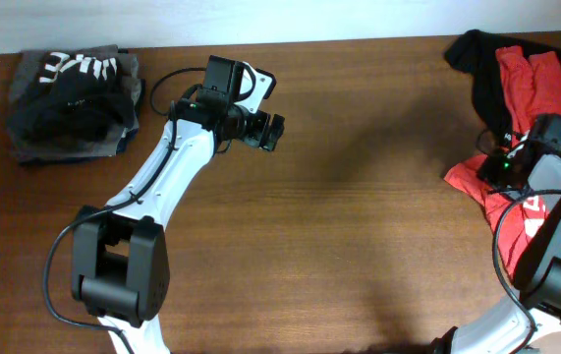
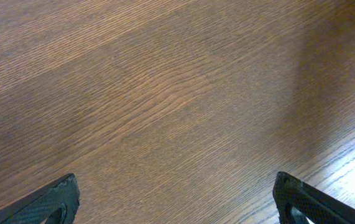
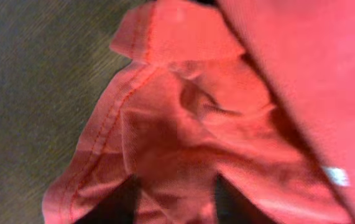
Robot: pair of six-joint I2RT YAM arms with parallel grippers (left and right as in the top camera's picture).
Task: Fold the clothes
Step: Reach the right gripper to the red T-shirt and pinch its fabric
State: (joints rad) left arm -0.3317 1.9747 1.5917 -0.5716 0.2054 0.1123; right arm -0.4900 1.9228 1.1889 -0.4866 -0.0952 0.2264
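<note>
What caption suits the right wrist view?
Close-up of rumpled red garment, stitched hem showing, on dark wooden table.

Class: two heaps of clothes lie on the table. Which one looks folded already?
The dark grey and black stack at the far left: squared and layered. The red and black heap on the right lies crumpled and spread.

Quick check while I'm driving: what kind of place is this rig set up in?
Probably an indoor test bench for laundry folding: a wooden table against a pale wall, a folded dark pile at the far left, and loose red and black clothes at the right.
</note>
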